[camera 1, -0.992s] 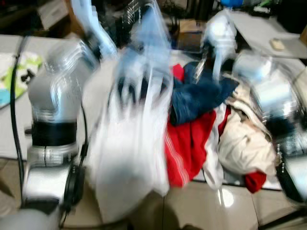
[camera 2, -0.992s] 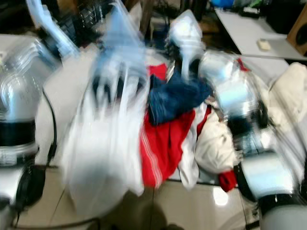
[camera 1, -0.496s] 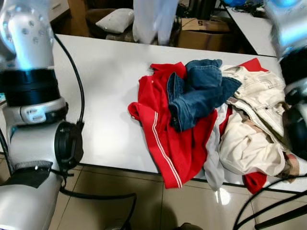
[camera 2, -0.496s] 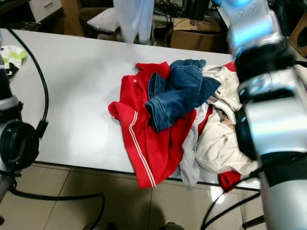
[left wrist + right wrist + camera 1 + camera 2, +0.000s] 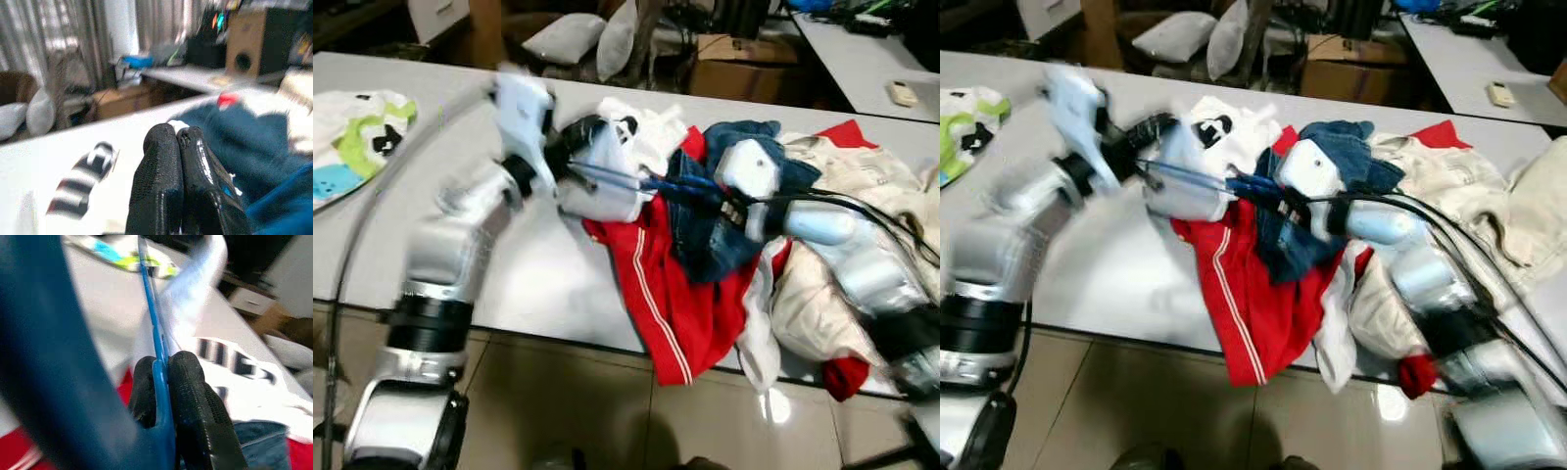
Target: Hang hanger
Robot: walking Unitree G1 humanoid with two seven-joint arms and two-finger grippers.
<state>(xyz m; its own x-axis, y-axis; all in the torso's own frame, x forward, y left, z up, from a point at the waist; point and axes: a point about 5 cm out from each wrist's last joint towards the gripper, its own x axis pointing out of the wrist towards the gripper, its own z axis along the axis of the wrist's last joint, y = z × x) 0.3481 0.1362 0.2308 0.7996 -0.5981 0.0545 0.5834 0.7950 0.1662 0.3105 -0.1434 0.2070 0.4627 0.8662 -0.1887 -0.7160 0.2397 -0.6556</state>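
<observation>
A blue hanger runs low over the table, its thin bar bare in front of a white shirt with a black print. My right gripper reaches in from the right over the clothes pile and is shut on the hanger, the blue bar pinched between its fingers. My left gripper comes in from the left at the shirt's top edge. In the left wrist view its fingers are pressed together with a sliver of white cloth at the tips. The hanger's hook is hidden.
A red garment, blue jeans and a cream jacket are heaped on the white table, hanging over its front edge. A white and green shirt lies far left. Cushions and a cardboard box stand behind.
The white shirt, held high a second ago, has come down with both arms. Shirt and hanger are now low over the table beside the pile.
</observation>
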